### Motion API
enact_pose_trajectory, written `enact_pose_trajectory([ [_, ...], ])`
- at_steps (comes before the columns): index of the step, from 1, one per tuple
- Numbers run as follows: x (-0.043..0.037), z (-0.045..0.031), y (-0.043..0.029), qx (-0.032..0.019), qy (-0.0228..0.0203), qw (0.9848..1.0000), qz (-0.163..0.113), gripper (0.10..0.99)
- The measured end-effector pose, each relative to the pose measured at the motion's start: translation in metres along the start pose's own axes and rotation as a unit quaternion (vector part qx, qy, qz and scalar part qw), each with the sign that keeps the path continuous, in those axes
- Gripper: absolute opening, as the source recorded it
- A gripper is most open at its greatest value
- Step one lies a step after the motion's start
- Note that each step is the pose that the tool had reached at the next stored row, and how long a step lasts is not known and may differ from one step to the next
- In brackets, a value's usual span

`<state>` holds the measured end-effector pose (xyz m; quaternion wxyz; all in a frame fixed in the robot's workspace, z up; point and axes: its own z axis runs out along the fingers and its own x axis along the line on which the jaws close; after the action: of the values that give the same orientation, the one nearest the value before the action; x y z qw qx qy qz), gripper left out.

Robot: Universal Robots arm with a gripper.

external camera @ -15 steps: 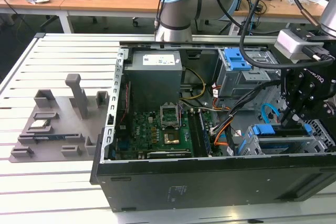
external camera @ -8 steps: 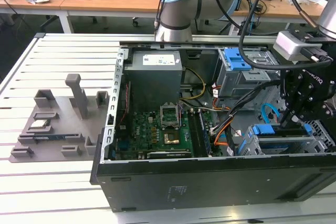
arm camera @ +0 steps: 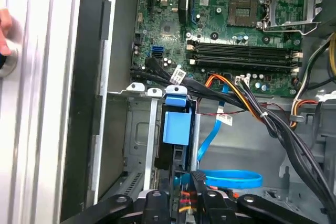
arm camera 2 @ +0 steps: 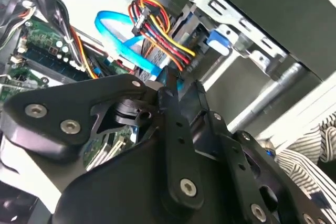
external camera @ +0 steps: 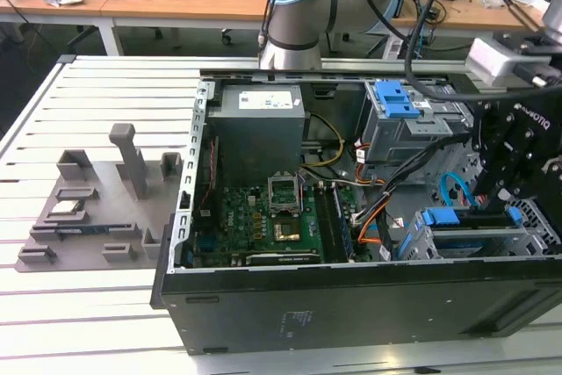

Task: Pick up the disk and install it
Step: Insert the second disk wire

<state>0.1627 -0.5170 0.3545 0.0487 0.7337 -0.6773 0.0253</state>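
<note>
The disk (external camera: 461,219) stands on edge in the metal drive cage (external camera: 439,248) at the case's corner on the exterior view's right, its blue bracket on top. In the first wrist view the blue bracket of the disk (arm camera: 177,125) sits between the cage rails. My black gripper (external camera: 505,204) hangs over the disk's end on the exterior view's right. In both wrist views its fingers stand close together, and the gripper (arm camera 2: 181,85) (arm camera: 189,182) holds nothing. The disk's label is hidden.
The open case (external camera: 263,305) lies on a white slatted table (external camera: 105,94). Inside are a grey power supply (external camera: 259,120), a green motherboard (external camera: 263,217), a second blue-bracketed bay (external camera: 395,98) and coloured cables (arm camera 2: 157,30). A grey fixture plate (external camera: 88,208) lies at the exterior view's left. A hand (arm camera: 4,30) rests on the table.
</note>
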Motion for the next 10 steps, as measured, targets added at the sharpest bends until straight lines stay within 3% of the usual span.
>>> enact_pose_trajectory([
  [2,-0.0006,-0.0104,0.0002,-0.0002,0.0026,1.0,0.0,0.282],
  [3,-0.0009,-0.0183,0.0004,-0.0004,0.0046,1.0,0.0,0.216],
  [4,-0.0014,-0.031,0.0007,-0.0007,0.0088,1.0,0.0,0.153],
  [5,-0.0012,-0.0375,0.0009,-0.0008,0.0104,0.9999,0.0,0.106],
  [10,-0.001,-0.0397,0.001,-0.0009,0.0108,0.9999,0.0,0.106],
])
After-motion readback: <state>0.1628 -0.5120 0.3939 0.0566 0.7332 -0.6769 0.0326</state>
